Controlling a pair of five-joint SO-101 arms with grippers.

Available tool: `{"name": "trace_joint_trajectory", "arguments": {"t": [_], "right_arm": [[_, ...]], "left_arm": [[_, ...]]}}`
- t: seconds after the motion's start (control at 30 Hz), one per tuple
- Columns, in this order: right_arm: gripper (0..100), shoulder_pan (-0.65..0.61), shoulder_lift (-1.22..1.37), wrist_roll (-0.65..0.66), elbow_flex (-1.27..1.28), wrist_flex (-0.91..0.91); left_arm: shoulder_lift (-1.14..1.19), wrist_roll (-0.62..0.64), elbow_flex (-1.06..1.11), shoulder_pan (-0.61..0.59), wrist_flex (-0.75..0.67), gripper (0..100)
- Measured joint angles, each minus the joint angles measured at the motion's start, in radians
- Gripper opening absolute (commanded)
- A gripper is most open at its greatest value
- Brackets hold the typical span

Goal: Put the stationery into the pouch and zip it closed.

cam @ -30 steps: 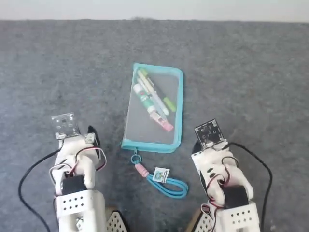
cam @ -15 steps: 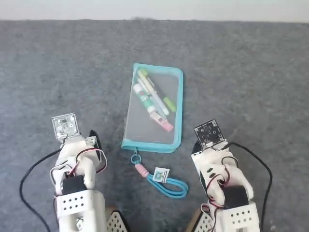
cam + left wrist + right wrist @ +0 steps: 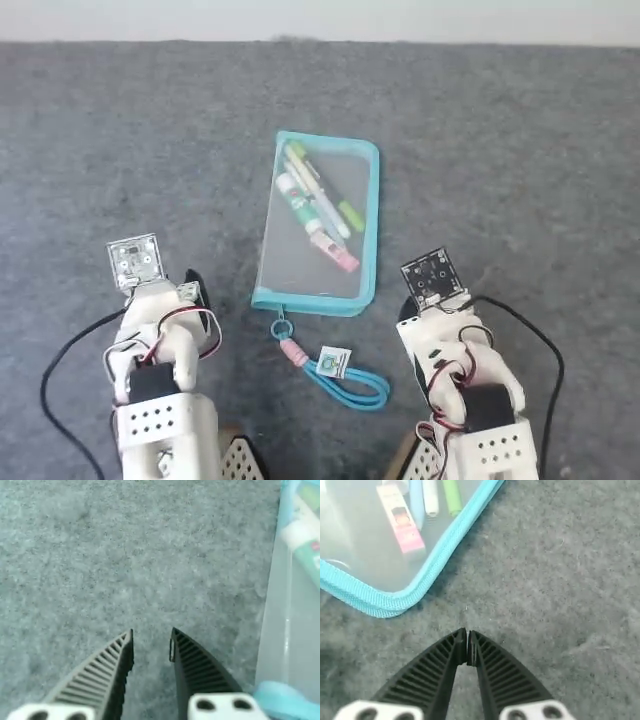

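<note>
A clear pouch [image 3: 318, 222] with a teal zip border lies flat on the grey carpet, mid-table. Several pens and markers [image 3: 318, 205] lie inside it. Its zip pull carries a pink charm and a blue loop strap [image 3: 345, 380] trailing toward the arms. My left gripper [image 3: 150, 641] hovers over bare carpet beside the pouch's edge [image 3: 287, 645], its fingers a little apart and empty. My right gripper [image 3: 467, 639] is shut on nothing, just off the pouch's teal corner [image 3: 385, 605], with a pink marker [image 3: 400, 517] visible inside the pouch.
Grey carpet [image 3: 500, 150] covers the whole table, with open room on both sides of the pouch. A pale wall strip [image 3: 320, 20] bounds the far edge. Black cables [image 3: 545, 345] run beside each arm base.
The left arm drew back slightly toward its base over the first half second. The right arm and the pouch have kept still.
</note>
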Motion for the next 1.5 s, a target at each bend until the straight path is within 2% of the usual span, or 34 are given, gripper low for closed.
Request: {"name": "trace_joint_trajectory", "arguments": {"t": [0.63,0.73,0.87,1.03,1.13,1.27,1.5], "right_arm": [[0.6,0.015,0.000,0.005,0.000,0.015],[0.6,0.098,0.000,0.005,0.000,0.106],[0.6,0.288,0.000,0.005,0.000,0.224],[0.6,0.566,0.000,0.005,0.000,0.247],[0.6,0.690,0.000,0.005,0.000,0.249],[0.6,0.770,-0.002,0.005,0.000,0.249],[0.6,0.786,-0.002,0.005,0.000,0.249]], "left_arm": [[0.000,0.000,0.000,0.000,0.000,11],[0.000,0.000,0.000,0.000,0.000,11],[0.000,0.000,0.000,0.000,0.000,11],[0.000,0.000,0.000,0.000,0.000,11],[0.000,0.000,0.000,0.000,0.000,11],[0.000,0.000,0.000,0.000,0.000,11],[0.000,0.000,0.000,0.000,0.000,11]]}}
